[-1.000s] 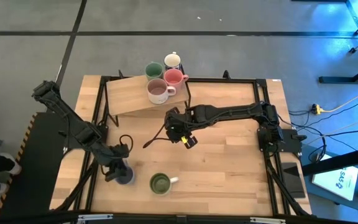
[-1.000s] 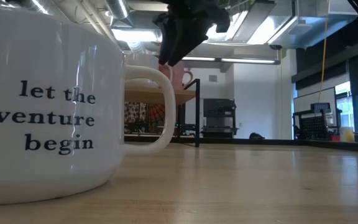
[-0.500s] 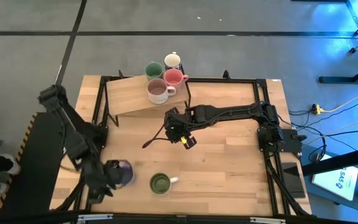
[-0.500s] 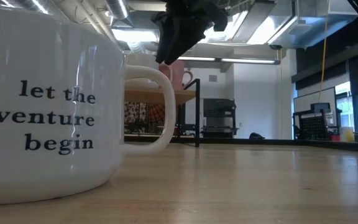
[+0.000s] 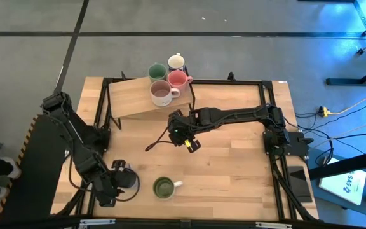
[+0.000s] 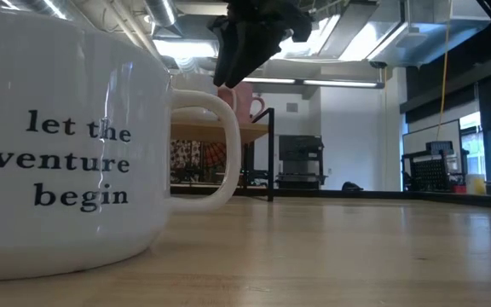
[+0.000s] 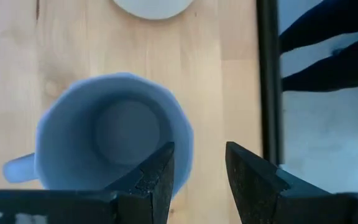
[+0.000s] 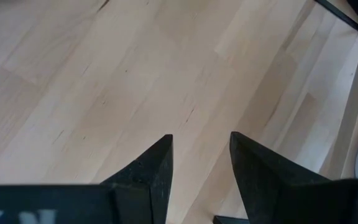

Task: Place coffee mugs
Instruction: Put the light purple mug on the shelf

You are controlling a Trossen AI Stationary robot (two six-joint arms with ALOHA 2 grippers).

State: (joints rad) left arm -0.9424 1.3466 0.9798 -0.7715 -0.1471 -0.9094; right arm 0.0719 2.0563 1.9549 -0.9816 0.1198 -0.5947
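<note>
The wooden table (image 5: pixel 234 159) carried a raised wooden shelf (image 5: pixel 129 98) at its far side, and on and behind that shelf stood four mugs close together: the pale mug with brown inside (image 5: pixel 161 93), the pink mug (image 5: pixel 177 79), the teal-green mug (image 5: pixel 157 71) and the white mug (image 5: pixel 176 62). Near the front edge sat the green mug with white handle (image 5: pixel 164 187); in the low view it filled the left of the picture, blocking most of the table behind it. Just beside it to the left, the lavender-blue mug (image 7: pixel 114 134) stood upright on the wood, largely hidden from above by the left gripper (image 7: pixel 197 171), whose fingers were spread, one over the mug's inside and the other outside the rim. The right gripper (image 8: pixel 201 165) hung over bare wood mid-table, fingers apart and empty.

Since a second before, the left arm had swung down toward the front-left corner, and the lavender-blue mug had shifted slightly; the right arm had stayed put.
</note>
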